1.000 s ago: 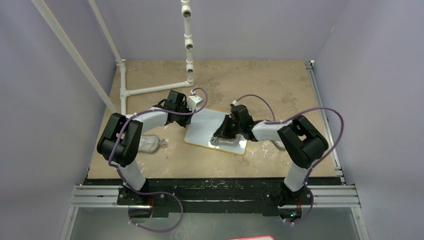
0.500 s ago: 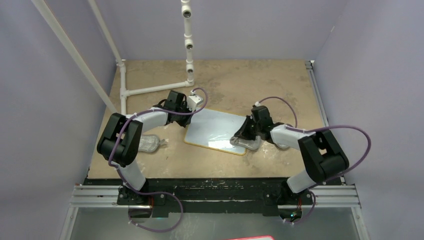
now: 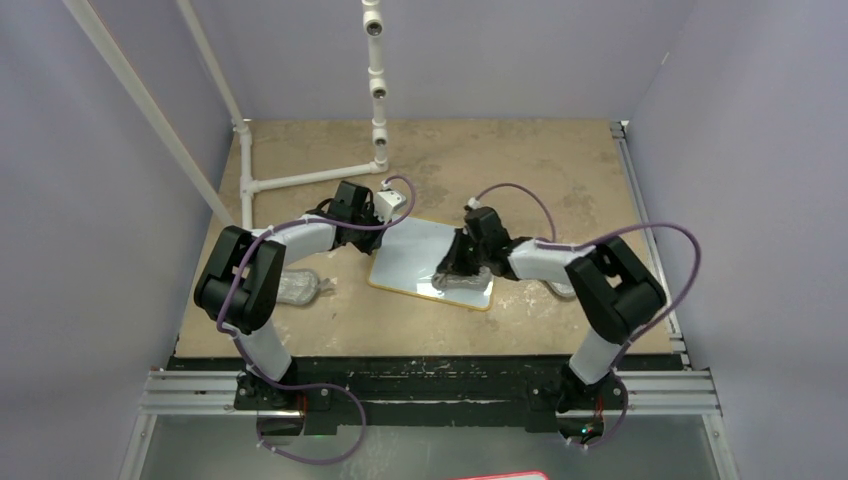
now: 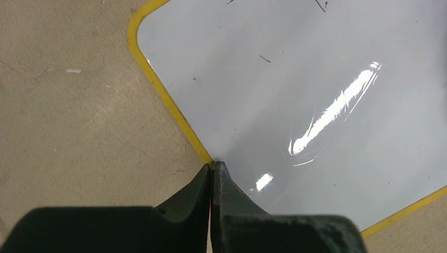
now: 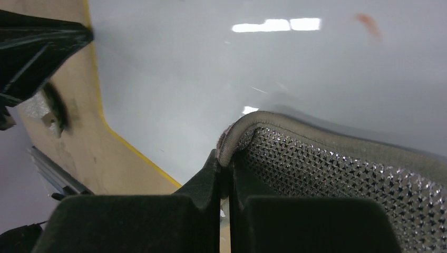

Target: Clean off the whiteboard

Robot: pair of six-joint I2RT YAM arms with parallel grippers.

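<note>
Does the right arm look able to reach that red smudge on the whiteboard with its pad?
Probably yes: the red smudge lies on bare whiteboard just ahead of the pad in the right gripper, nothing between.

The whiteboard (image 4: 316,68) runs off the left wrist view at 12 and 3 o'clock. The right wrist view crops the grey pad (image 5: 342,168) at 4 o'clock.

The whiteboard (image 3: 415,262) lay flat on the worktop (image 3: 560,170). The left pincer (image 4: 212,166) touched its edge, with the board ahead and to that pincer's right. The right pincer (image 5: 225,163) stood over the board, pinching a cloth pad (image 5: 327,168) that lay on it. A second pad (image 3: 297,288) lay off the board, nearer than the left pincer and to its left.
</note>
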